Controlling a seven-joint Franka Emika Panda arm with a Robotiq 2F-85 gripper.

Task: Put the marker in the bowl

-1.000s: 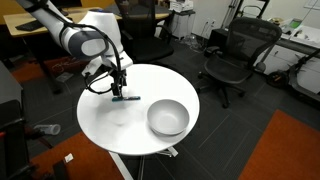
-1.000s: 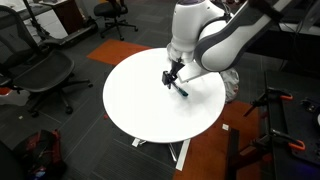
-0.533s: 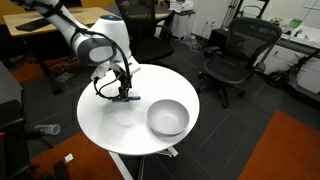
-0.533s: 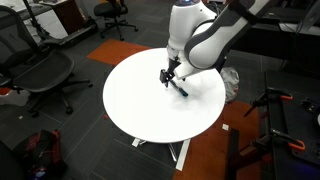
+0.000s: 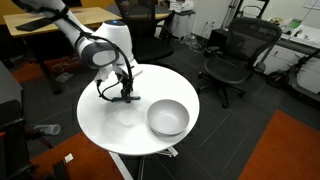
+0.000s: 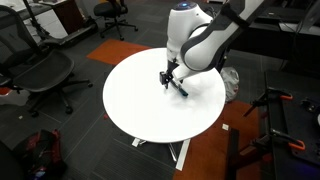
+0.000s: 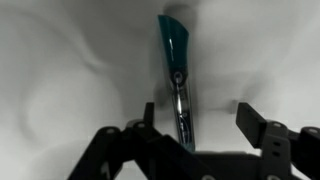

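In the wrist view the gripper (image 7: pixel 197 125) is seen spread wide with nothing clasped. The marker (image 7: pixel 176 60) is laid flat on the white table (image 7: pixel 60 60) between the two fingers (image 7: pixel 146 118), nearer one of them than the other, with its teal end reaching out beyond the fingertips. In an exterior view the fingers are held low over the tabletop at the marker, and the bowl (image 5: pixel 168 118) is set upright well apart from them, farther across the table.

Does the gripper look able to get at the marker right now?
Probably yes: the gripper sits just above the marker, jaws open on either side in the wrist view, the marker between them.
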